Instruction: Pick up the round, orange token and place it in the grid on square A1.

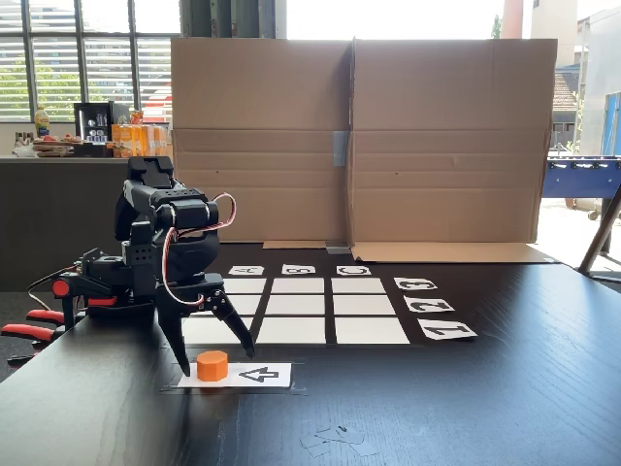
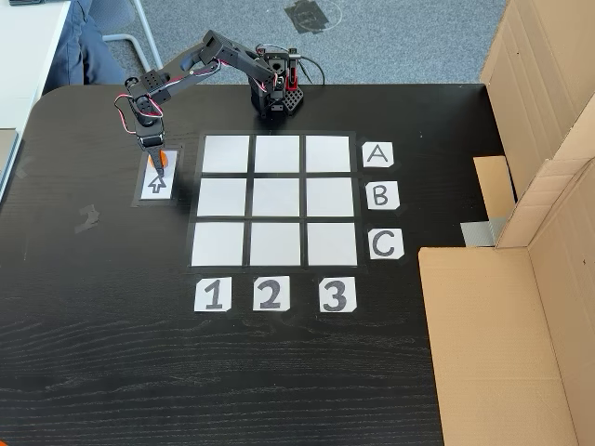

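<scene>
One orange token (image 1: 212,365) is straddled by a spread gripper (image 1: 217,361) on the arrow card (image 1: 254,374).

Nine white cells make up the grid (image 2: 275,201) on the black worktop (image 2: 279,372), with label cards A, B, C set along its right side and 1, 2, 3 along its near side in a fixed view from above. Square A1 (image 2: 226,154), the far-left corner cell in that view, is seen bare. The token is found on the arrow card just left of the grid, well apart from square A1. The gripper is lowered over the token with its two fingers spread wide, one on each side of it; whether either finger touches the token cannot be told. The arm's base (image 2: 276,93) is fixed at the far edge of the worktop. Cardboard walls (image 1: 359,136) are stood behind the grid in the low fixed view.
</scene>
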